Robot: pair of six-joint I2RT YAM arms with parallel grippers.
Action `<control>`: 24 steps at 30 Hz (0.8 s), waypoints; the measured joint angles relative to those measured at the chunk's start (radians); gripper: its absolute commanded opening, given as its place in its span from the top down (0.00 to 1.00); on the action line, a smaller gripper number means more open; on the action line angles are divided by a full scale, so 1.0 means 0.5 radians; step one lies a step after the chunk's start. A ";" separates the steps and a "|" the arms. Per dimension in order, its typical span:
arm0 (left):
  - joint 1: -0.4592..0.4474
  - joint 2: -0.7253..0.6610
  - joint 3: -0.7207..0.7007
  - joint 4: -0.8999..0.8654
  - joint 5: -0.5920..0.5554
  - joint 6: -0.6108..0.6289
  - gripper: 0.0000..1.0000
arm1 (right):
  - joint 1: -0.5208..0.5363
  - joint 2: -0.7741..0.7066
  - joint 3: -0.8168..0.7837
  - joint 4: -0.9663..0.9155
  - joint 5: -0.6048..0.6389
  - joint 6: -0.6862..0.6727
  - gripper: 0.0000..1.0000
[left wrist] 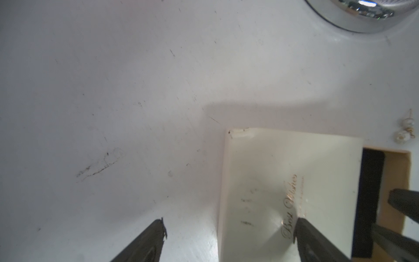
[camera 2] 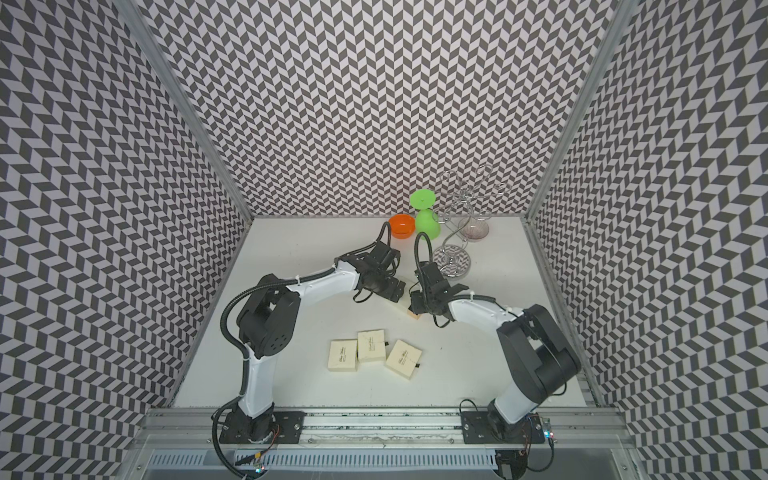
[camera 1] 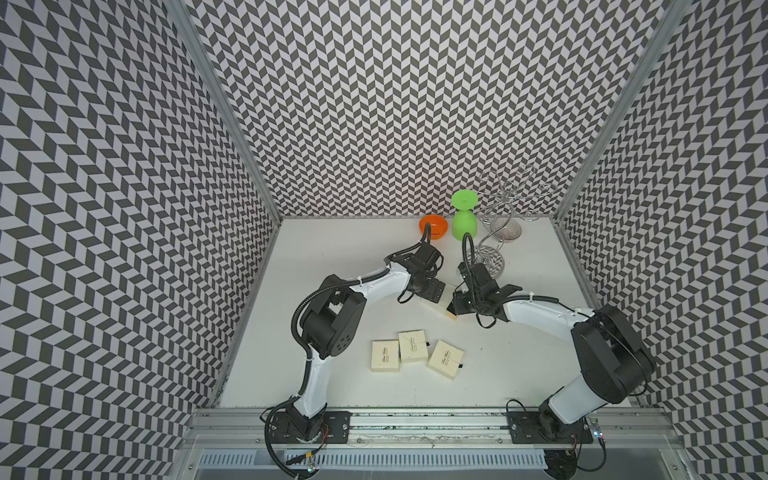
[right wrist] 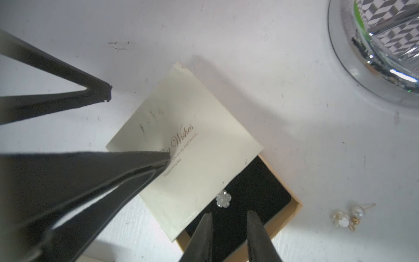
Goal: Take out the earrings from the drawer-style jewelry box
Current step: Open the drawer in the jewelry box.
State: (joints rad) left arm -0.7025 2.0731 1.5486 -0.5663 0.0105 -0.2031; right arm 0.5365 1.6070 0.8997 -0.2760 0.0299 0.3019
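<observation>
A cream cardboard drawer-style jewelry box (right wrist: 192, 127) with gold "Best Wishes" script lies flat on the white tabletop (right wrist: 272, 90). Its tan drawer with black lining (right wrist: 260, 188) is pulled partly out of the sleeve. One flower-shaped crystal earring (right wrist: 223, 199) rests on the black lining, just at the sleeve's edge. A small cluster of pearl earrings (right wrist: 347, 215) lies on the tabletop just beside the open drawer end of the jewelry box, apart from it; the left wrist view shows them too (left wrist: 405, 131).

The right gripper (right wrist: 229, 213) hangs over the open drawer. Its two fingers stand a narrow gap apart with nothing between them, the tips just short of the flower-shaped crystal earring.

The left gripper (left wrist: 230, 226) is spread wide. One finger is over the script on the sleeve of the jewelry box, though I cannot tell whether it touches; the other hangs over bare tabletop beside the sleeve. It grips nothing.

Behind the jewelry box stands a silver wire stand with a round base (camera 1: 490, 257), near but not touching. Three closed cream boxes (camera 1: 412, 346) lie well apart in front of it.
</observation>
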 measured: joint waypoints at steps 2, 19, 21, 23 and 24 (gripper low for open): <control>0.000 0.001 0.001 0.000 0.005 0.000 0.09 | 0.001 0.000 -0.005 0.007 0.007 -0.011 0.72; 0.001 0.016 0.016 0.001 0.039 0.000 0.09 | 0.063 0.062 -0.022 0.061 0.060 -0.051 0.70; 0.002 0.017 0.016 0.001 0.049 0.000 0.09 | 0.064 0.066 -0.022 0.068 0.074 -0.052 0.70; 0.002 0.017 0.016 0.001 0.065 0.002 0.09 | 0.064 0.072 -0.022 0.077 0.092 -0.053 0.70; 0.001 0.018 0.016 0.001 0.073 0.002 0.09 | 0.064 0.078 -0.022 0.082 0.098 -0.056 0.70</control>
State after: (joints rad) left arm -0.7021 2.0819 1.5566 -0.5659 0.0471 -0.2024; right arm 0.5686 1.6459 0.8886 -0.2348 0.0788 0.2737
